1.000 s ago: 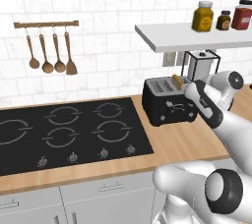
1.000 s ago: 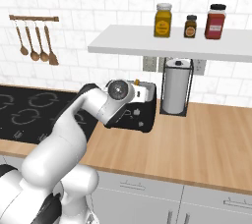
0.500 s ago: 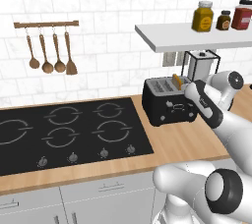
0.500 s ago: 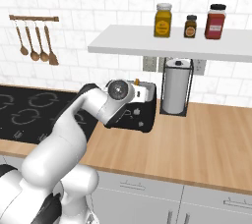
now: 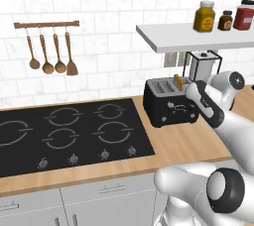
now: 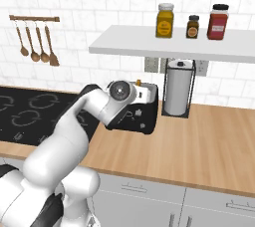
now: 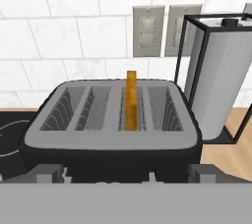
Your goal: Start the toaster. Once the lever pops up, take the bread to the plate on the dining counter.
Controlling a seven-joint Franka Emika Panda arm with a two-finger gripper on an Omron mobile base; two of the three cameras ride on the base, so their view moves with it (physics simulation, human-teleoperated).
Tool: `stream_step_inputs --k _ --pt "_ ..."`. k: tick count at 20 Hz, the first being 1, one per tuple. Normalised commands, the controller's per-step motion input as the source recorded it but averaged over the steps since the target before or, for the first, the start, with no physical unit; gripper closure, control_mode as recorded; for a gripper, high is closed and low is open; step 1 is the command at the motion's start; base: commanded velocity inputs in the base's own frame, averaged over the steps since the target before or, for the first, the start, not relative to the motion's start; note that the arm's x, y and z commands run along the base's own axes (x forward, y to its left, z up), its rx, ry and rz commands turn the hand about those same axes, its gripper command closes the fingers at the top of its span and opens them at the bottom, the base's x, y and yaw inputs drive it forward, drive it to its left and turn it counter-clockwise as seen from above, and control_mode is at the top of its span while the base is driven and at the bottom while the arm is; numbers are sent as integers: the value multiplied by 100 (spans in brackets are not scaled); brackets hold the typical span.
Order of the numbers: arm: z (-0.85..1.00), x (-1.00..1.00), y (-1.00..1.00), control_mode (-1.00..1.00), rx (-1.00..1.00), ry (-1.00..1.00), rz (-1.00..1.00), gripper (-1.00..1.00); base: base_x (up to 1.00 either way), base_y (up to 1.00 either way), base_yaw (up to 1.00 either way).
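The black toaster [image 5: 166, 106] [image 6: 135, 117] [image 7: 110, 137] with its silver slotted top stands on the wooden worktop to the right of the hob. A golden-tan slice of bread [image 5: 177, 82] [image 6: 138, 82] [image 7: 131, 99] stands upright in one of the middle slots, well proud of the top. My gripper [image 5: 191, 93] [image 7: 126, 175] hovers at the toaster's front upper edge and looks over the slots. It is open, with one fingertip [image 7: 47, 174] far from the other and nothing between them. The plate and the dining counter are out of view.
A paper towel roll in a black wire holder [image 5: 201, 66] [image 6: 178, 87] [image 7: 219, 80] stands close behind the toaster on its right. A white shelf [image 5: 193, 37] [image 6: 169, 47] with jars hangs overhead. The black hob [image 5: 64, 131] lies to the left. Wall sockets [image 7: 165, 29] sit behind.
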Motion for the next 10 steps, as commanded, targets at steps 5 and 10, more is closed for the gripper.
stream_step_inputs --k 5,10 --pt "0 21 -17 -100 1 1 0 -100 0 0 0" --pt "0 26 -16 -100 1 1 0 -100 0 0 0"
